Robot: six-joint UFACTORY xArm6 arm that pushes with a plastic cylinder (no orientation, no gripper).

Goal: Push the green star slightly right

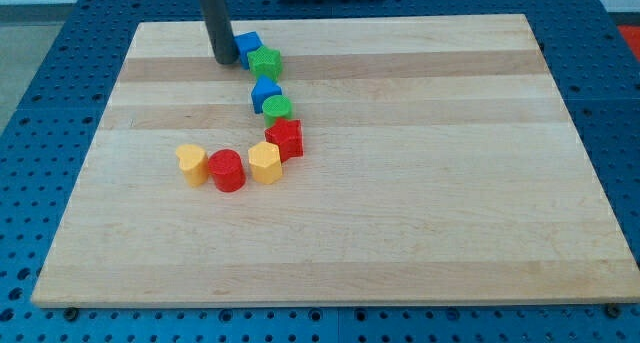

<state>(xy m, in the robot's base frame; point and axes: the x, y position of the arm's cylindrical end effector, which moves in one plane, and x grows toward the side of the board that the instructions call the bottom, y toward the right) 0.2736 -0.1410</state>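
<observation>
The green star [265, 62] sits near the view's top, left of centre, on the wooden board [420, 183]. A blue block [247, 47] touches its upper left side. My tip [226, 59] rests on the board just left of the blue block and left of the green star, a small gap from the star. Below the star, a second blue block [266, 91] and a green round block [277, 108] continue the curved chain.
The chain goes on down with a red star [285, 138], a yellow hexagon block [265, 163], a red round block [228, 170] and a yellow heart-like block [192, 164]. Blue perforated table [40, 133] surrounds the board.
</observation>
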